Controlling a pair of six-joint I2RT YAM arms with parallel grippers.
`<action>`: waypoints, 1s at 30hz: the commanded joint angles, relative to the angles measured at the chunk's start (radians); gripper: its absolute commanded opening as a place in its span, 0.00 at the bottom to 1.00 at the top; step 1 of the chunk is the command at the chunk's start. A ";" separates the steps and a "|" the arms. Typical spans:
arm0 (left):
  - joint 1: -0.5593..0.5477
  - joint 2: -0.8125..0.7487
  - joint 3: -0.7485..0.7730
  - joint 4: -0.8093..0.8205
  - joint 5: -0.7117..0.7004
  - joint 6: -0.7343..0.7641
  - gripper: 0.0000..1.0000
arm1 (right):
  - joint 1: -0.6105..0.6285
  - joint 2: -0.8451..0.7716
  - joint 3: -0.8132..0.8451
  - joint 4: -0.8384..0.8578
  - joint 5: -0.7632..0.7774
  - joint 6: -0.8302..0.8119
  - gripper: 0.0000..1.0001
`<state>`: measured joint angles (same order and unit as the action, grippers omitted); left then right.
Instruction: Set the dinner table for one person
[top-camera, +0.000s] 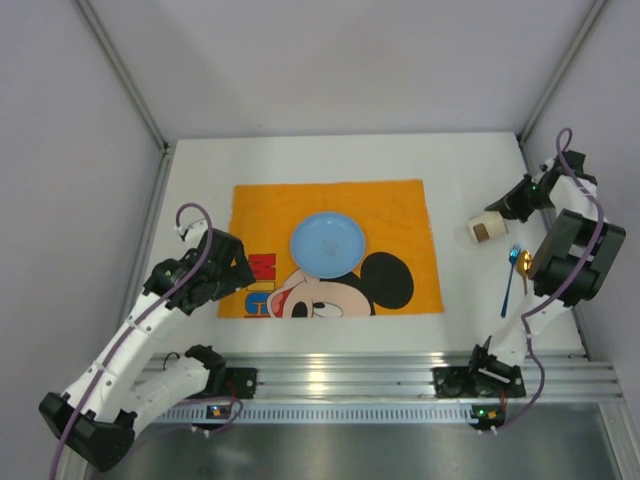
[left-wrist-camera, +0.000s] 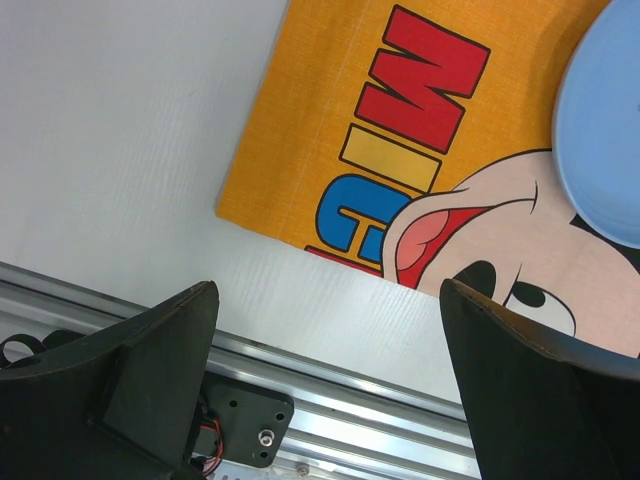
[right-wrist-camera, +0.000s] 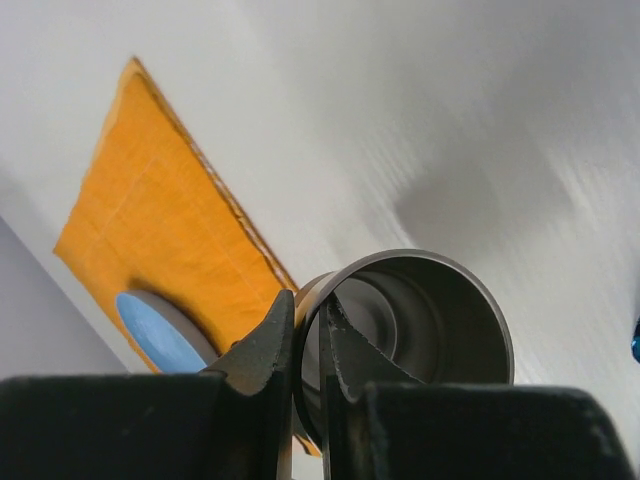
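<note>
On the white dinner table (top-camera: 300, 160) lies an orange Mickey Mouse placemat (top-camera: 400, 215) with a blue plate (top-camera: 328, 244) on its middle. My right gripper (right-wrist-camera: 307, 335) is shut on the rim of a cream cup (top-camera: 484, 229) with a dark metal inside (right-wrist-camera: 430, 320), one finger inside and one outside. The cup is lifted and tipped on its side, right of the placemat. A blue fork and a gold spoon lie on the table near the right edge. My left gripper (left-wrist-camera: 330, 300) is open and empty above the placemat's near left corner (left-wrist-camera: 225, 210).
An aluminium rail (top-camera: 330, 375) runs along the table's near edge. Frame posts and grey walls (top-camera: 120, 70) close in the sides and back. The plate's edge also shows in the left wrist view (left-wrist-camera: 600, 130) and the right wrist view (right-wrist-camera: 160, 335).
</note>
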<state>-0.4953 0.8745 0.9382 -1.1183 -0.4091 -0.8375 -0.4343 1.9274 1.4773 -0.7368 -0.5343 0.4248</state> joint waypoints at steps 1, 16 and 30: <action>0.003 -0.016 -0.006 -0.003 -0.005 0.003 0.97 | 0.075 -0.139 0.106 0.002 0.017 0.046 0.00; 0.003 -0.028 -0.012 0.011 0.023 0.026 0.97 | 0.696 0.050 0.471 -0.027 0.647 0.114 0.00; 0.004 -0.039 -0.013 0.009 0.016 0.018 0.98 | 0.844 0.335 0.713 -0.050 0.981 0.034 0.00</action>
<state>-0.4953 0.8463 0.9291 -1.1168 -0.3828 -0.8173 0.4007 2.2597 2.1185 -0.7994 0.3653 0.4862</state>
